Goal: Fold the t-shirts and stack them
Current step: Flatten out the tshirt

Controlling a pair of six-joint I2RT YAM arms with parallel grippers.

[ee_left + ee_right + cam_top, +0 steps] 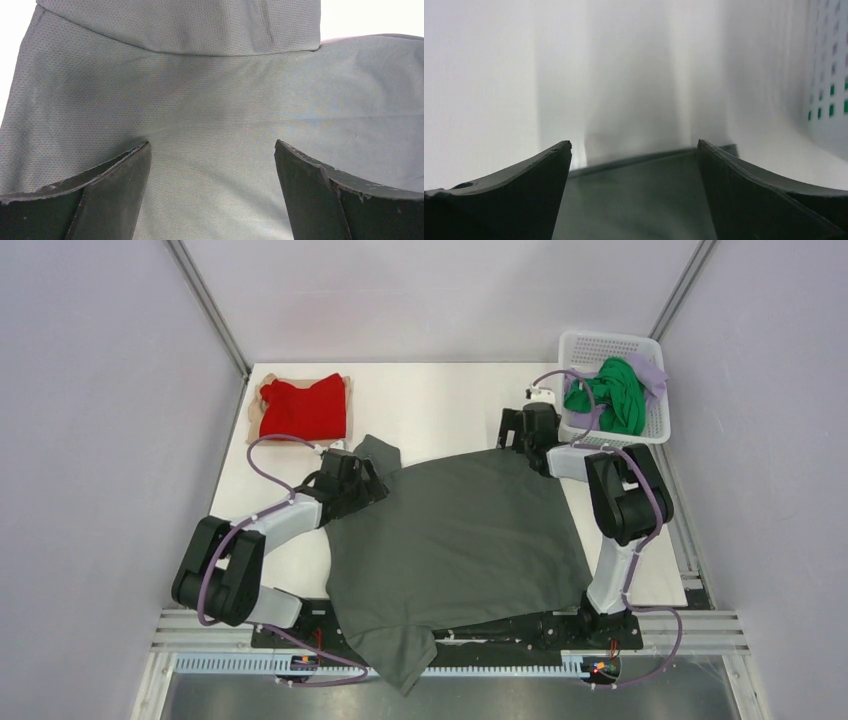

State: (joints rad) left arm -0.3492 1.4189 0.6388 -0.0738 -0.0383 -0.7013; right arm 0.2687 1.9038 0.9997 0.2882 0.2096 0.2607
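A dark grey t-shirt (460, 530) lies spread flat across the middle of the table, its near end hanging over the front edge. My left gripper (365, 480) is open and low over the shirt's left sleeve area; in the left wrist view the grey cloth (215, 100) fills the space between the fingers (212, 142). My right gripper (522, 432) is open at the shirt's far right corner, and the cloth edge (634, 175) lies between its jaws (634, 142). A folded red t-shirt (303, 408) sits at the back left. The green t-shirt (612, 392) and the lavender t-shirt (648, 370) are bunched in the basket.
The white mesh basket (600, 344) stands at the back right, close to my right gripper, and its wall shows in the right wrist view (829, 100). A tan layer (256, 420) shows under the red shirt. Bare white table (440, 405) lies between the red shirt and the basket.
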